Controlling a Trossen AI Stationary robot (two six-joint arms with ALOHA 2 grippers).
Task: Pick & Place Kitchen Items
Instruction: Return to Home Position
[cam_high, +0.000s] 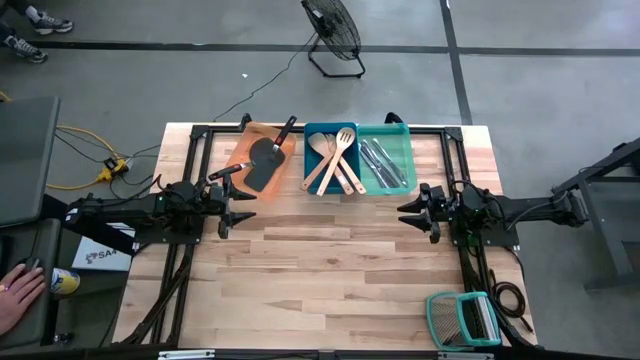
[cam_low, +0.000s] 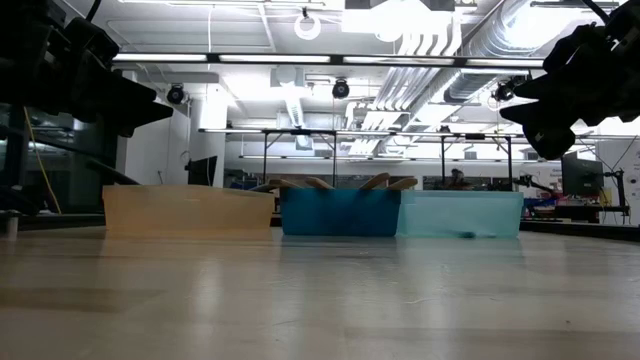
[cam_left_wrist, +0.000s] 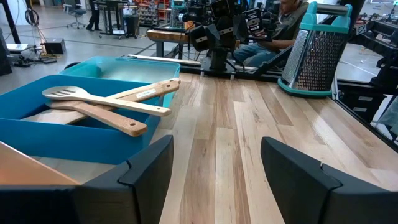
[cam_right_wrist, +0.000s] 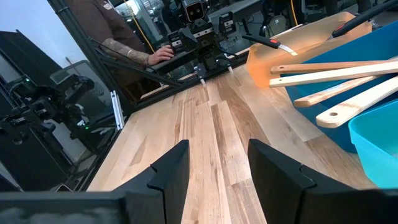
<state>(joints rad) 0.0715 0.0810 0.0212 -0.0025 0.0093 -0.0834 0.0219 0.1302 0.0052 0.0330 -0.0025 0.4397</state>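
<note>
Three trays stand side by side at the table's far edge. The orange tray (cam_high: 262, 133) holds black spatulas (cam_high: 266, 162); one black-and-red handle (cam_high: 229, 170) sticks out over its left rim. Pale wooden spoons and a slotted spatula (cam_high: 335, 158) lie crossed in the blue tray (cam_left_wrist: 74, 140). Slim silver cutlery (cam_high: 378, 160) lies in the teal tray (cam_high: 404, 150). My left gripper (cam_high: 238, 206) hovers open near the orange tray, above the table. My right gripper (cam_high: 409, 211) hovers open near the teal tray. Both grippers (cam_left_wrist: 214, 180) (cam_right_wrist: 217, 174) hold nothing.
A green-framed metal grater (cam_high: 463, 318) lies at the table's near right corner and shows upright-looking in the left wrist view (cam_left_wrist: 314, 53). Bare wooden tabletop (cam_high: 330, 270) spreads between the arms. A person's hand (cam_high: 15, 292) rests off the table's left side; a fan (cam_high: 335, 35) stands beyond the far edge.
</note>
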